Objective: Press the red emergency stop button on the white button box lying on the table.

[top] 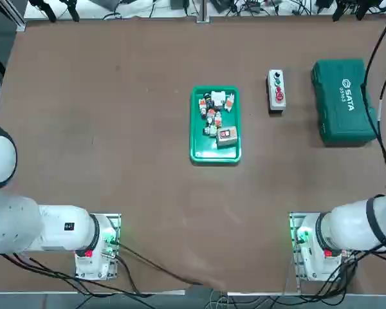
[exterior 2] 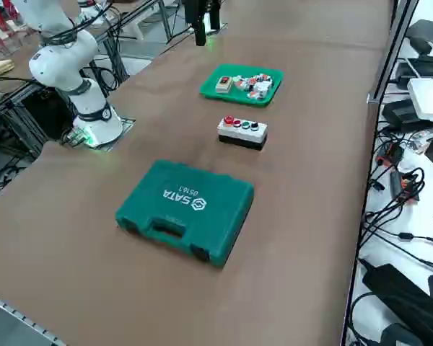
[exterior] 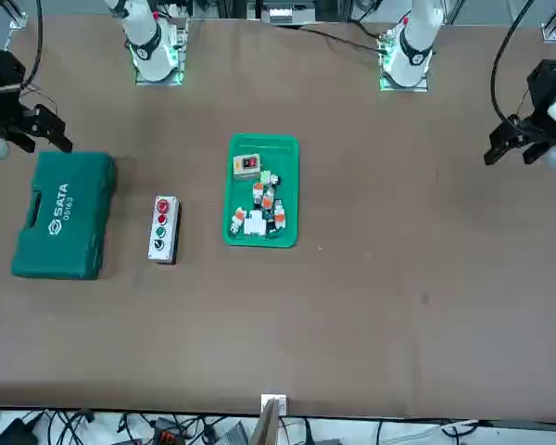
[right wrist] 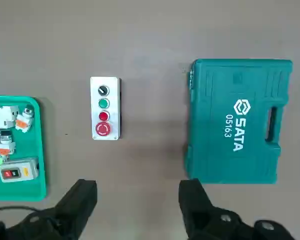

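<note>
Red emergency stop button [right wrist: 103, 129]: round glossy knob, largest of row, at one end of white button box [right wrist: 105, 108]. Box: narrow, rectangular, smooth plastic; green and dark buttons follow along same face. Box lies flat on matte brown table [top: 116, 161], toward its far edge and right side, between green tray [top: 215, 153] of small parts and dark-green moulded tool case [top: 344, 100]. Right gripper [right wrist: 138, 200]: dark fingers spread wide, empty, raised above table, clear of box.

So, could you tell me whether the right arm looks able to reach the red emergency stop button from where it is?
Probably yes: the open right tool hangs above bare table, with nothing covering the red emergency stop button.
</note>
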